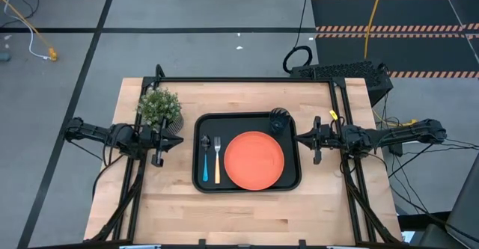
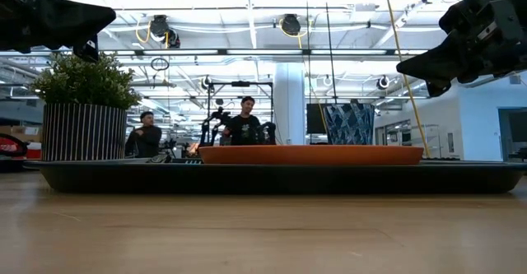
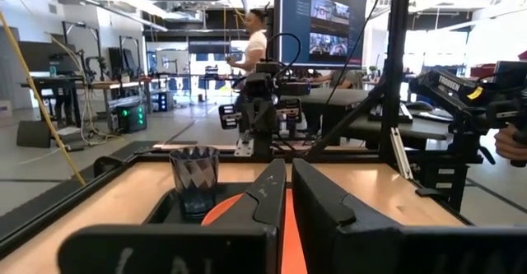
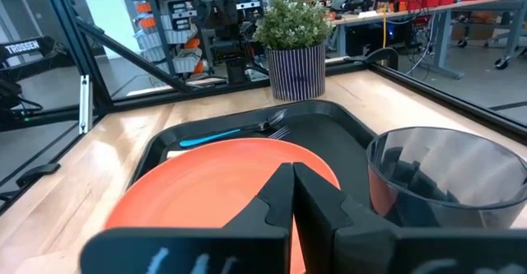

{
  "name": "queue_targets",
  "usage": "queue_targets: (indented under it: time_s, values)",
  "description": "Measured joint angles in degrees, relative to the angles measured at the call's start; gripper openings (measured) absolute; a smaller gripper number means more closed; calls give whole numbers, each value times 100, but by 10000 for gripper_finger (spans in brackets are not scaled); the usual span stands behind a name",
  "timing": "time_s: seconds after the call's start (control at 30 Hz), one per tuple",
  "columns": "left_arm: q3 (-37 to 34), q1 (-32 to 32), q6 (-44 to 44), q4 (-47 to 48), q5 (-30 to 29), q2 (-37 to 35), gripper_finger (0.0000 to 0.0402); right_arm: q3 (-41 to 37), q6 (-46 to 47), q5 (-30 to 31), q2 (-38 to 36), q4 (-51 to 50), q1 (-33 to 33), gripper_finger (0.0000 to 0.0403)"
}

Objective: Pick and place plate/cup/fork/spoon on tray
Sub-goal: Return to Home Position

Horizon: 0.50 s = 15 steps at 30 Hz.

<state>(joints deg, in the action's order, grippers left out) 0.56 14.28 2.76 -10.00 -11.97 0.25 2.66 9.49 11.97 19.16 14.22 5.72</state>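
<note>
Plate (image 1: 254, 160), cup (image 1: 278, 120), fork (image 1: 218, 159), spoon (image 1: 205, 159) on tray (image 1: 247, 190), table (image 1: 239, 219) centre. Left claw (image 1: 178, 140), right claw (image 1: 301, 137) pressed together, empty, near table's side edges.

Pale wooden table (image 1: 224, 215) bears a black rectangular rimmed tray (image 1: 247, 190) and, seemingly not touching it, a bushy potted plant (image 1: 160, 108).

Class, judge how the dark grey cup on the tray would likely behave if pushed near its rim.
The cup stands upright, taller than the tray rim, so a high push would probably tip it. Its round wall suggests it would roll once down. It looks thin-walled, so likely light.
</note>
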Motion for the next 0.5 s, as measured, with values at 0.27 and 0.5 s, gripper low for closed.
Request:
queue_targets:
  time_s: [0.27,0.5]
  values:
    - [0,0,14,-2,-2,0,26,-2,31,-2,0,2,0,0]
    - [2,0,7,-7,-4,0,26,-2,21,-2,0,7,0,0]
